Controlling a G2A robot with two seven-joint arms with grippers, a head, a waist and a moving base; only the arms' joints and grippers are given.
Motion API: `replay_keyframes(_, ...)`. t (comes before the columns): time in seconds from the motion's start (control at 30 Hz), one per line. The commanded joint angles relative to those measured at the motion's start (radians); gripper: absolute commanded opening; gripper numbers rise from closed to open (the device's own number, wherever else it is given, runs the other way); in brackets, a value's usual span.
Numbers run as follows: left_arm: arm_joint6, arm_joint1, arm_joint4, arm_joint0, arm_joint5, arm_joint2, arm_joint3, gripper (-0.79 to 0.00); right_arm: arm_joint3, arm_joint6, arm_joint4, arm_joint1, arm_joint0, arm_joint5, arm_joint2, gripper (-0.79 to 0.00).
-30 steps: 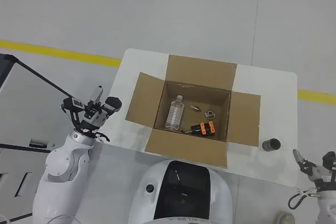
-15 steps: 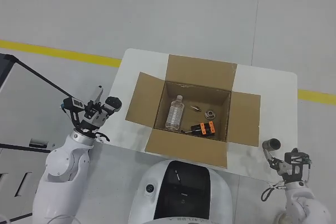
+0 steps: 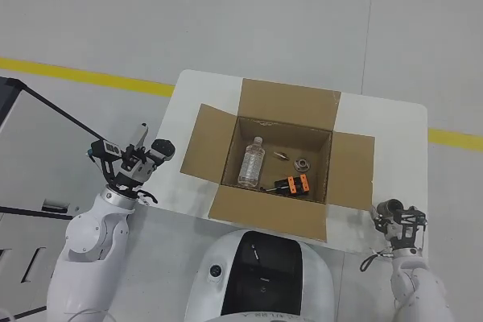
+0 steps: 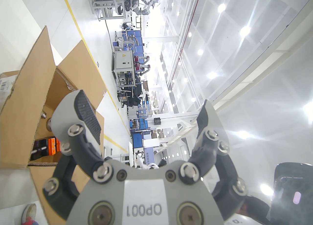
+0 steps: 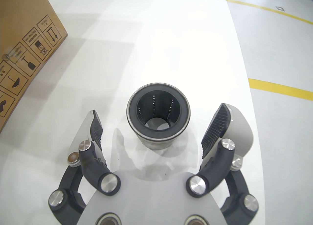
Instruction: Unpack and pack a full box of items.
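Observation:
An open cardboard box (image 3: 225, 141) stands mid-table with its flaps spread. Inside lie a clear plastic bottle (image 3: 251, 162), a small metal fitting (image 3: 301, 164), a little cone-shaped part (image 3: 282, 154) and an orange-and-black tool (image 3: 292, 184). A dark hollow metal cylinder (image 5: 158, 118) stands upright on the white table near its front right corner. My right gripper (image 5: 159, 129) is open, its fingers on either side of the cylinder without touching it; from above it sits at the table's front right (image 3: 398, 217). My left gripper (image 4: 144, 113) is open and empty, held off the table's left edge (image 3: 145, 149).
The white table (image 3: 386, 121) has bare room to the right of the box and a narrow strip on its left. Its rounded edge runs close beyond the cylinder (image 3: 392, 206). A yellow floor line (image 3: 64, 72) crosses behind. The box wall (image 5: 22, 30) rises beside the right gripper.
My right arm has come in from beyond the table's front right corner up to the cylinder, which now lies between its open fingers. The left arm has kept still.

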Motion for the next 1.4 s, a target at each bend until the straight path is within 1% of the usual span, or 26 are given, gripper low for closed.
replay_keyframes(0.0,0.0,0.0,0.0,0.0,0.0,0.0,0.0,0.0,0.016,0.001,0.005,0.001,0.014,-0.001,-0.004,-0.065)
replay_keyframes(0.03,0.0,0.0,0.0,0.0,0.0,0.0,0.0,0.0,0.023,-0.002,0.004,0.002,0.021,0.0,-0.007,-0.114)
replay_keyframes(0.07,0.0,0.0,0.0,0.0,0.0,0.0,0.0,0.0,0.03,-0.003,0.003,0.003,0.026,0.001,-0.009,-0.231)
replay_keyframes(0.1,0.0,0.0,0.0,0.0,0.0,0.0,0.0,0.0,0.035,-0.007,0.001,0.003,0.03,0.001,-0.012,-0.4)
replay_keyframes(0.17,0.0,0.0,0.0,0.0,0.0,0.0,0.0,0.0,0.045,-0.021,-0.004,0.005,0.036,-0.002,-0.018,-0.462)
replay_keyframes(0.23,0.0,0.0,0.0,0.0,0.0,0.0,0.0,0.0,0.055,-0.031,-0.001,0.006,0.04,0.0,-0.022,-0.585)
replay_keyframes(0.27,0.0,0.0,0.0,0.0,0.0,0.0,0.0,0.0,0.057,-0.036,-0.001,0.006,0.042,0.0,-0.024,-0.742)
replay_keyframes(0.3,0.0,0.0,0.0,0.0,0.0,0.0,0.0,0.0,0.057,-0.043,-0.008,0.007,0.04,0.009,-0.025,-0.785)
replay_keyframes(0.57,0.0,0.0,0.0,0.0,0.0,0.0,0.0,0.0,0.045,-0.068,-0.003,0.01,0.017,0.005,-0.042,-0.785)
replay_keyframes(0.73,0.0,0.0,0.0,0.0,0.0,0.0,0.0,0.0,0.006,-0.082,0.015,0.015,-0.007,0.008,-0.026,-0.785)
replay_keyframes(0.83,0.0,0.0,0.0,0.0,0.0,0.0,0.0,0.0,-0.053,-0.071,0.054,0.02,-0.027,-0.009,0.004,-0.785)
replay_keyframes(0.9,0.0,0.0,0.0,0.0,0.0,0.0,0.0,0.0,-0.13,-0.055,0.08,0.025,-0.052,-0.031,0.039,-0.785)
replay_keyframes(1.0,0.0,0.0,0.0,0.0,0.0,0.0,0.0,0.0,-0.283,0.025,0.145,0.036,-0.083,-0.075,0.112,-0.785)
replay_keyframes(1.1,0.0,0.0,0.0,0.0,0.0,0.0,0.0,0.0,-0.446,0.145,0.238,0.045,-0.096,-0.12,0.186,-0.785)
replay_keyframes(1.2,0.0,0.0,0.0,0.0,0.0,0.0,0.0,0.0,-0.596,0.28,0.34,0.053,-0.087,-0.161,0.231,-0.785)
replay_keyframes(1.27,0.0,0.0,0.0,0.0,0.0,0.0,0.0,0.0,-0.688,0.347,0.395,0.056,-0.079,-0.183,0.229,-0.785)
replay_keyframes(1.37,0.0,0.0,0.0,0.0,0.0,0.0,0.0,0.0,-0.808,0.438,0.44,0.057,-0.067,-0.192,0.176,-0.785)
